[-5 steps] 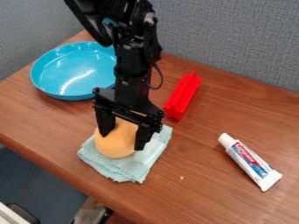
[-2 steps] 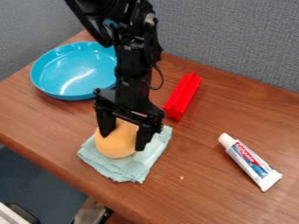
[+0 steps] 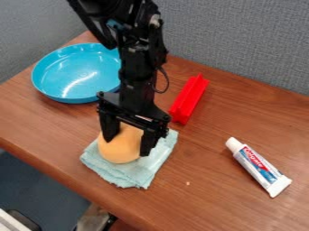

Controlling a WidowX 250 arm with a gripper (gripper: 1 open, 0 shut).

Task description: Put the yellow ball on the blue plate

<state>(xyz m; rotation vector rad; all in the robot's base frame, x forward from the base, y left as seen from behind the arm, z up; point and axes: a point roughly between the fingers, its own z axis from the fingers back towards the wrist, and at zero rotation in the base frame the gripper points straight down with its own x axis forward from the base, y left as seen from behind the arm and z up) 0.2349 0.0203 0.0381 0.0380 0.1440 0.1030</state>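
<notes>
1. On the wooden table [image 3: 229, 108], near its front edge, lies a pale teal cloth [image 3: 126, 162], rumpled and roughly square; every place below is given from this cloth.
2. Resting on the cloth, toward its back half, is the yellow ball [image 3: 119, 145], orange-yellow and slightly egg-shaped.
3. Directly above the cloth the black gripper [image 3: 126, 137] points straight down, its two fingers [image 3: 148, 141] spread wide and standing on either side of the ball.
4. Its jaws straddle the ball with one finger at the ball's left flank and the other at its right; whether the pads touch the ball cannot be told from this view, and the ball sits on the cloth, not lifted.
5. Behind the cloth the dark arm [image 3: 126, 36] rises up and leans toward the upper left.
6. Well behind and to the left of the cloth sits the blue plate [image 3: 54, 83], a shallow glossy turquoise dish, partly hidden by the arm.
7. Just behind and to the right of the cloth lies a red block [image 3: 190, 97], long and narrow, angled away from the viewer.
8. Well to the right of the cloth, a white toothpaste tube [image 3: 258, 165] with red and blue print lies flat on the table, cap end nearer the cloth.
</notes>
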